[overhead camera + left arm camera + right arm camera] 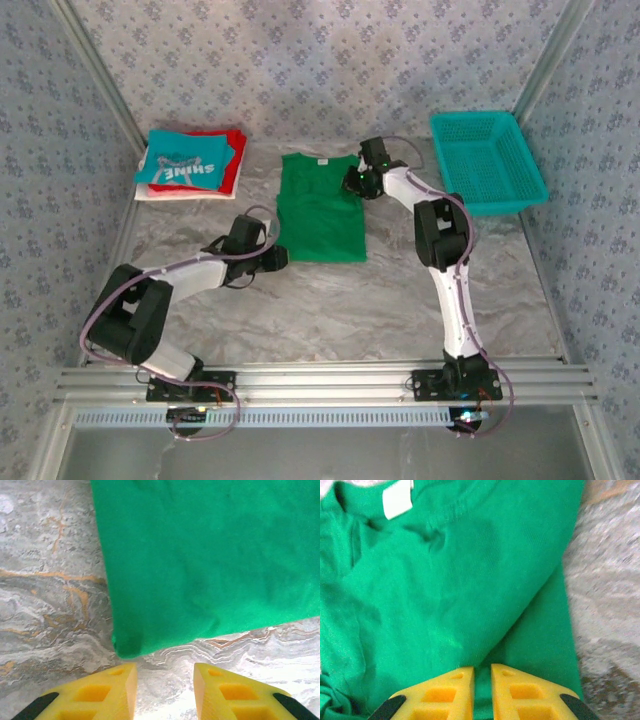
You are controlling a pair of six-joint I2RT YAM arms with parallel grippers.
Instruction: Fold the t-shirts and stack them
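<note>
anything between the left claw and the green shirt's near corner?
No. In the left wrist view, a bare strip of marbled tabletop separates the left claw from the green t-shirt corner; they are apart.

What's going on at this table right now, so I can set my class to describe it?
Two robot arms are working on a green t-shirt that lies on the table, looking partly folded. The left gripper sits open just off the shirt's near left corner, touching nothing. The right gripper is over the far right shoulder area, nearly closed; whether it pinches cloth is unclear. A stack of folded shirts, teal on top, lies at the far left.
</note>
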